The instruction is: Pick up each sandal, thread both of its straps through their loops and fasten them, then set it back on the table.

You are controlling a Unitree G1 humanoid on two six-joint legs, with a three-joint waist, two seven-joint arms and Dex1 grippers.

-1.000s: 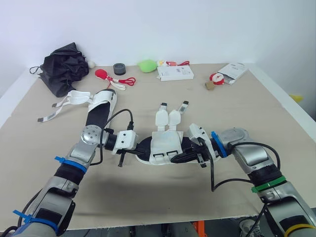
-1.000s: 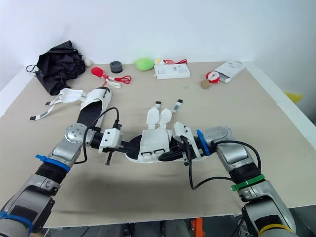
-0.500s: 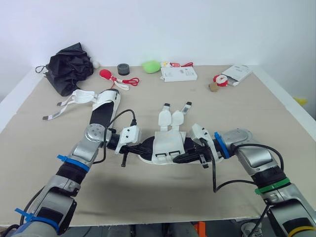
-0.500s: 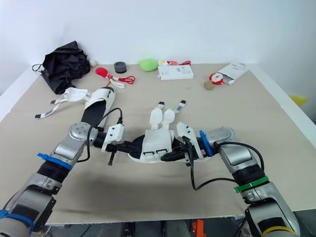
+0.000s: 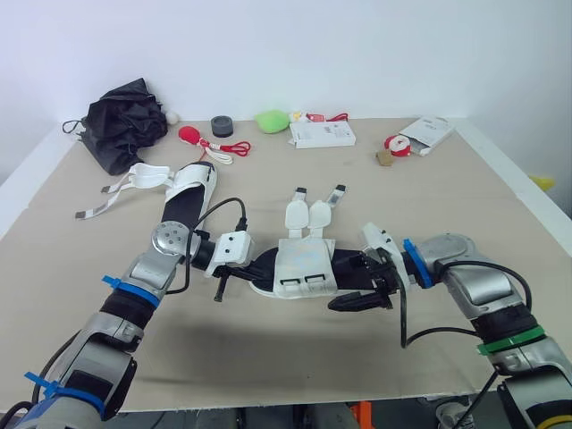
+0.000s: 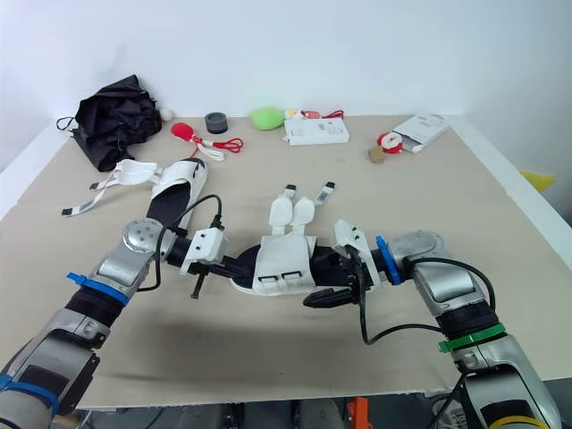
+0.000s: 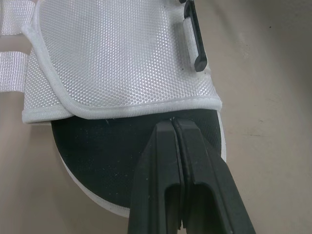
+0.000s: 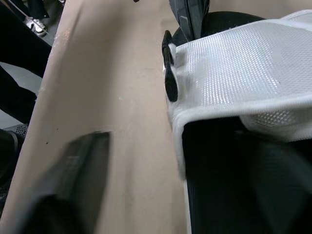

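Observation:
A white mesh sandal point(image 5: 302, 266) with a black insole lies mid-table between my two grippers. Its two straps point(image 5: 308, 212) spread away from me across the table, out of their loops. My left gripper point(image 5: 255, 266) is shut, its tips point(image 7: 173, 122) on the insole at the mesh flap's edge. My right gripper point(image 5: 354, 282) stands open around the sandal's other end, one finger point(image 8: 68, 190) off to the side over the table. A second sandal point(image 5: 188, 192) lies at the left with loose straps point(image 5: 116, 190).
Along the far edge sit a black crumpled bag point(image 5: 121, 121), a red corded item point(image 5: 192, 134), a dark roll point(image 5: 222, 125), a green lump point(image 5: 271, 119), a white box point(image 5: 322, 134) and a white packet point(image 5: 424, 132). The table's front edge point(image 5: 286, 400) is close.
My right gripper has opened and let go of the sandal's end, one finger swinging out toward me. The left gripper stays shut in place.

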